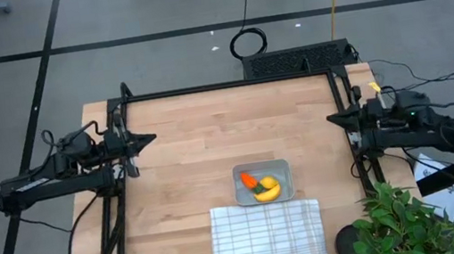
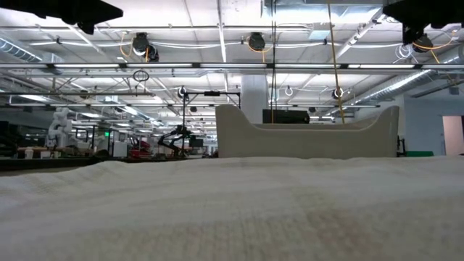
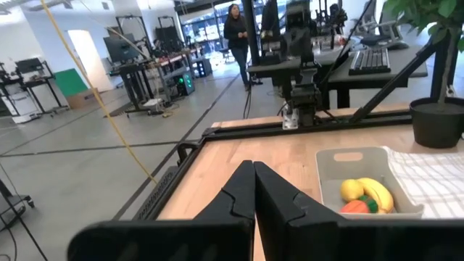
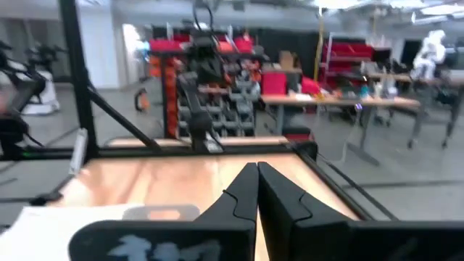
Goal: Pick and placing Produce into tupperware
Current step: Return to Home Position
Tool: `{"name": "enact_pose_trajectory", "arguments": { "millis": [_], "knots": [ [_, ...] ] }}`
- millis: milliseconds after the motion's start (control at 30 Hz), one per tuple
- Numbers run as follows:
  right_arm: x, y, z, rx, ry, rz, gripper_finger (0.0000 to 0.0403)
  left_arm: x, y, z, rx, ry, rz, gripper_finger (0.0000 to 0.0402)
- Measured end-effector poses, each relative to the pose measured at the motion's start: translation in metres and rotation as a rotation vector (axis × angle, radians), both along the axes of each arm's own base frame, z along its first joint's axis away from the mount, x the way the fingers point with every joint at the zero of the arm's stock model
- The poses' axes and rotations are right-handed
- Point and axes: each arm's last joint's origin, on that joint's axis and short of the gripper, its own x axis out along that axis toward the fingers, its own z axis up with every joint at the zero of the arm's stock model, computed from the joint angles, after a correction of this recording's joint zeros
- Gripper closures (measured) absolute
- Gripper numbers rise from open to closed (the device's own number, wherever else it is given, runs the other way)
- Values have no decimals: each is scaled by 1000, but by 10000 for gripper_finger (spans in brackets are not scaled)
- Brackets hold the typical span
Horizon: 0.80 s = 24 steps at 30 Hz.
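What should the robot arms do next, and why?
Probably just rest: the orange toy carrot, curved yellow banana and small round yellow fruit already lie in the grey plastic container, and the left gripper and right gripper sit at opposite sides of the wooden table, jaws shut.

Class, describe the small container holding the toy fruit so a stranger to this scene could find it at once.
On the light wooden table, find the white grid-striped cloth lying at one edge. Right beside it, toward the table's middle, sits a small opaque grey rectangular plastic container. It alone holds toy produce: an orange carrot and a yellow banana.
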Motion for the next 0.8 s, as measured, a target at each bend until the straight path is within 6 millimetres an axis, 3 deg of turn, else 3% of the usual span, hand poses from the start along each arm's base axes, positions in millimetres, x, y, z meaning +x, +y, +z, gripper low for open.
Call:
{"name": "enact_pose_trajectory", "arguments": {
  "millis": [400,633,800],
  "knots": [
    [22,-1,-26,98,-54,58,403,7,1,-10,-37,6,-1,401],
    [33,-3,-46,84,-45,58,403,24,3,-21,-7,23,-55,401],
    [35,-3,-49,77,-57,58,403,37,5,-31,35,7,-80,401]
  ]
}}
